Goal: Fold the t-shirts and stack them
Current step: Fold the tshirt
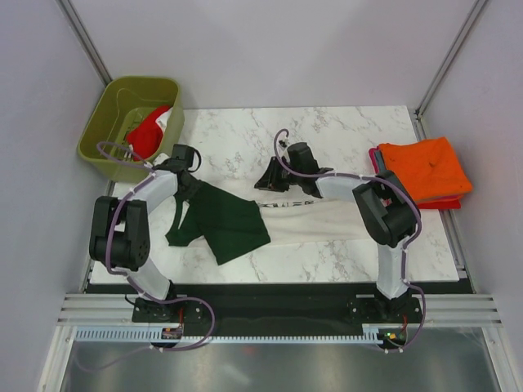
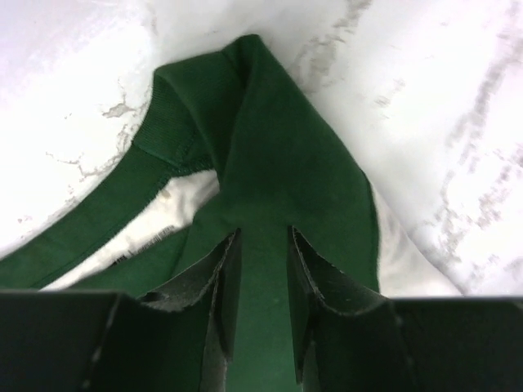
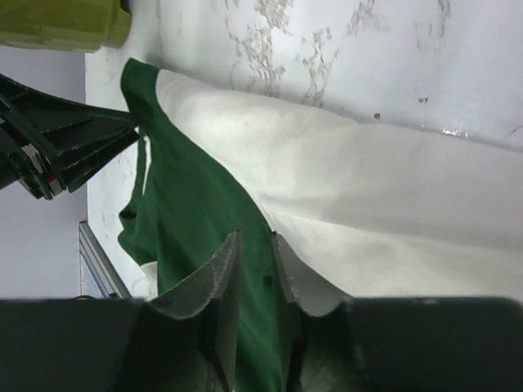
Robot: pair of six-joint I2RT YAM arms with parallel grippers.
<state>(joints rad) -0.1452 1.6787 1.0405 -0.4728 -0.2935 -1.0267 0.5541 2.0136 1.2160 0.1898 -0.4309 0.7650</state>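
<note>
Top external shows the orange t-shirt (image 1: 425, 167) folded, the cream t-shirt (image 1: 327, 220) mid-fold with the left gripper (image 2: 263, 245) part open over its green edge, the right gripper (image 3: 255, 245) impossible to tell, and the red t-shirt (image 1: 149, 135) unfolded.

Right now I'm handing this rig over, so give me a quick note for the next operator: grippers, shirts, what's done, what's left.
Left gripper: part open over the green part of the cream shirt.
Right gripper: at that shirt's far edge with green cloth between its fingers; grip unclear.
Cream shirt: on the table, partly folded.
Done: orange shirt folded at the right, on red cloth.
Left: fold and stack the cream shirt; a red shirt lies in the bin.
</note>
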